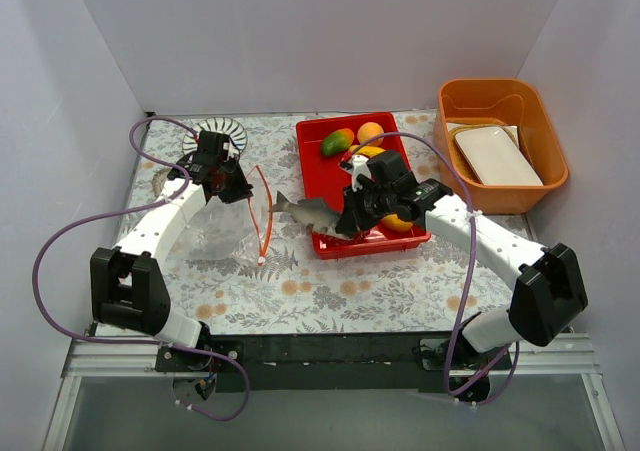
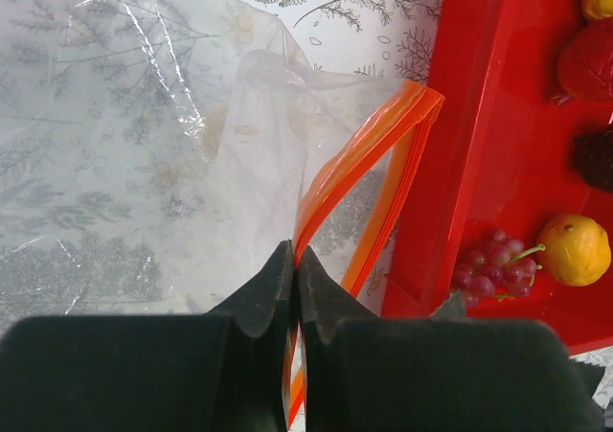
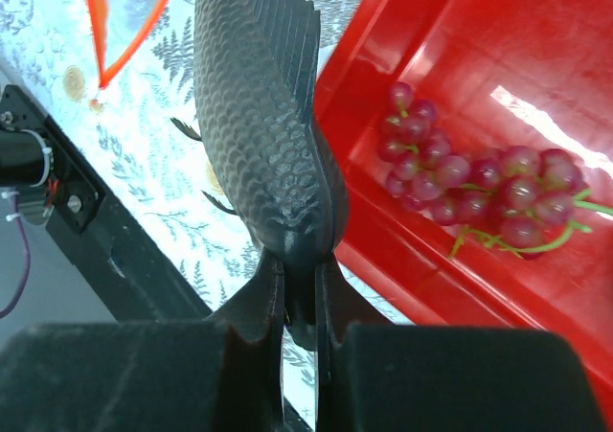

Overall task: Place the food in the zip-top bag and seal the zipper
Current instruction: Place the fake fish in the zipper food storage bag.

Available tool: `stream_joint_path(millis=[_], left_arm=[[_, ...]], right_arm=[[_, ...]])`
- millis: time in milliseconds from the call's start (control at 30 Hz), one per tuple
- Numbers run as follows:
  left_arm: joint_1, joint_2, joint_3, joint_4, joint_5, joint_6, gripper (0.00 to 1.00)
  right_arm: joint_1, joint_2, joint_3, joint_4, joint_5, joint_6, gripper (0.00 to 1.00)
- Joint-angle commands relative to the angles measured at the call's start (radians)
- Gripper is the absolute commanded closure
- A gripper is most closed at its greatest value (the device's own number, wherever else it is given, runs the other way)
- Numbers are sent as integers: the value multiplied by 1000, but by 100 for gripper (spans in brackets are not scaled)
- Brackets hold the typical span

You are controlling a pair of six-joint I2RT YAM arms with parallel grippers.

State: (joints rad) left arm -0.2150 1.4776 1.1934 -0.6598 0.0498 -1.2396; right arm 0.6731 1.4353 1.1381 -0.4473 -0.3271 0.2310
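The clear zip-top bag lies left of centre, its mouth lifted and facing the red tray. My left gripper is shut on one side of the orange-red zipper, so the mouth gapes. My right gripper is shut on one end of the silver fish, held level over the tray's left rim with its other end toward the bag. The mango, orange fruit, grapes, apple and yellow fruit lie in the tray.
An orange bin holding a white dish stands at the back right. A patterned plate sits behind the left gripper. White walls close off the table's back and sides.
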Motion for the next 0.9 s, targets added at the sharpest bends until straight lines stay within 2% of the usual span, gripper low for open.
stream_joint_path(millis=[0, 400, 633, 767, 867], left_arm=[[5, -8, 34, 12, 21, -6, 100], [6, -20, 20, 16, 88, -12, 100], [5, -45, 17, -3, 75, -9, 100], [5, -51, 17, -17, 59, -3, 100], [5, -48, 17, -23, 58, 0, 100]], right_arm=[[40, 5, 57, 12, -6, 31, 99], [117, 178, 231, -45, 20, 34, 99], [143, 286, 376, -151, 91, 30, 99], [146, 298, 391, -146, 103, 50, 99], [151, 315, 443, -204, 216, 77, 99]])
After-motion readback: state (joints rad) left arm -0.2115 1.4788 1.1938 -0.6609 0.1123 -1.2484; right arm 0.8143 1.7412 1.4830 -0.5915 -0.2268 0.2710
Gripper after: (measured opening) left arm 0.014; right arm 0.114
